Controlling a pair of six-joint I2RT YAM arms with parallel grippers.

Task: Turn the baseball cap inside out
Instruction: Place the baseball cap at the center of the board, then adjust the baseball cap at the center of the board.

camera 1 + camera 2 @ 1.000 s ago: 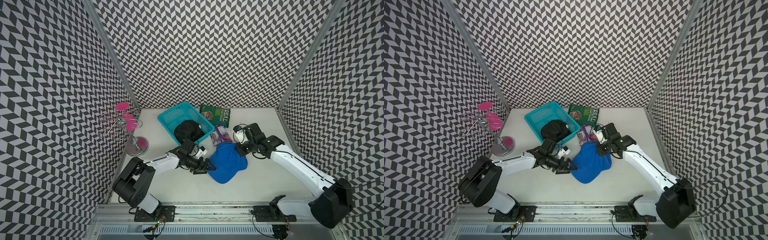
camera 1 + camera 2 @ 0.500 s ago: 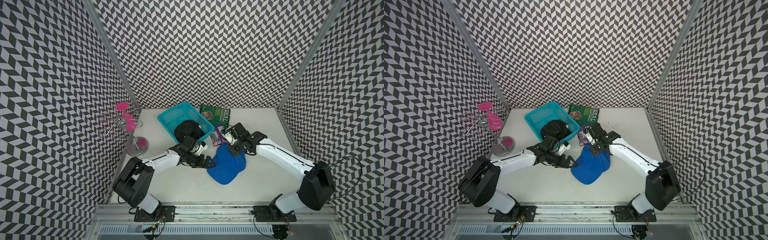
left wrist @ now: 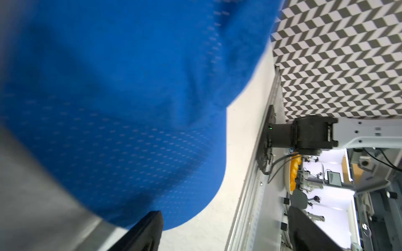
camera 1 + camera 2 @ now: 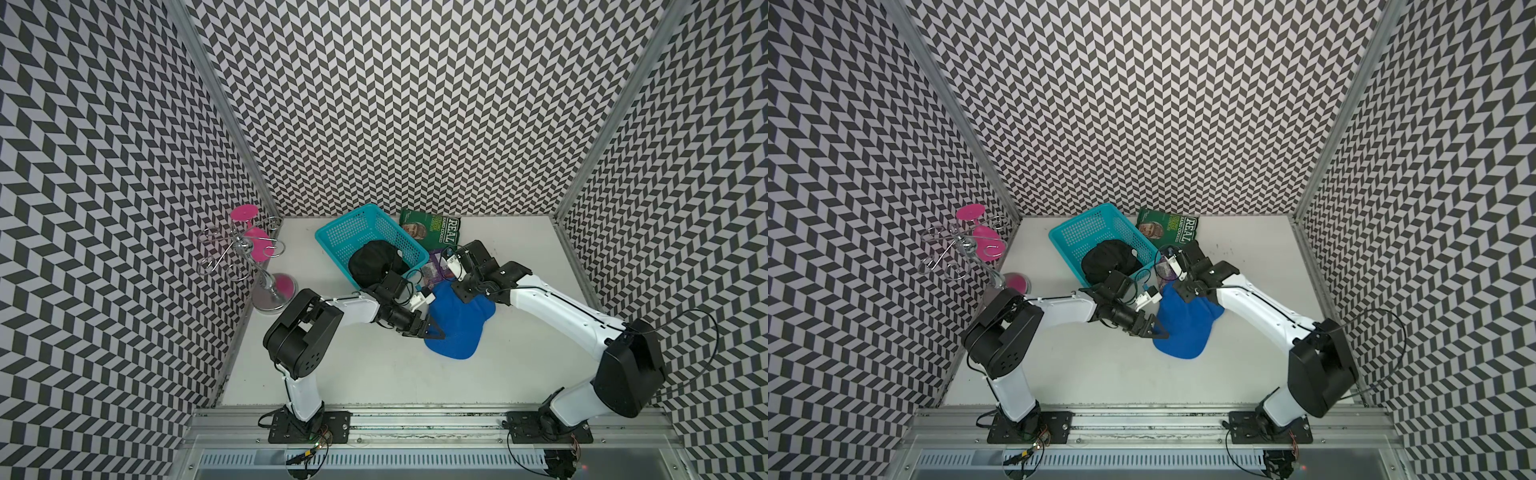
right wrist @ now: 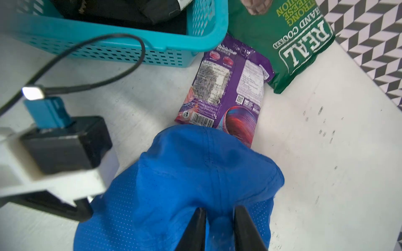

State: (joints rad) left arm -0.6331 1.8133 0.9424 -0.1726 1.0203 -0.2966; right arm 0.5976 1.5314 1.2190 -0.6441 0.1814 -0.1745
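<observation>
The blue baseball cap [image 4: 457,332] [image 4: 1183,332] lies crumpled on the white table, brim toward the front. My left gripper [image 4: 430,330] [image 4: 1154,328] is at the cap's left edge, low by the brim, and open wide. In the left wrist view the cap [image 3: 130,87] fills much of the frame ahead of that gripper [image 3: 224,215], with nothing between its fingers. My right gripper [image 4: 463,291] [image 4: 1185,293] presses on the cap's back part. In the right wrist view its [image 5: 219,211] fingers stand a little apart, astride a raised fold of the cap [image 5: 185,173].
A teal basket [image 4: 357,232] [image 5: 108,50] behind the cap holds a black cap [image 4: 372,266]. A purple sweet packet [image 4: 434,270] [image 5: 228,91] touches the blue cap's back; a green crisp bag [image 4: 432,226] [image 5: 282,43] lies behind it. A metal stand with pink discs [image 4: 257,257] stands far left.
My right gripper slid left with the cap's back part, bunching the crown narrower, and its fingers have parted somewhat. My left gripper stayed open at the cap's left edge, shifting slightly.
</observation>
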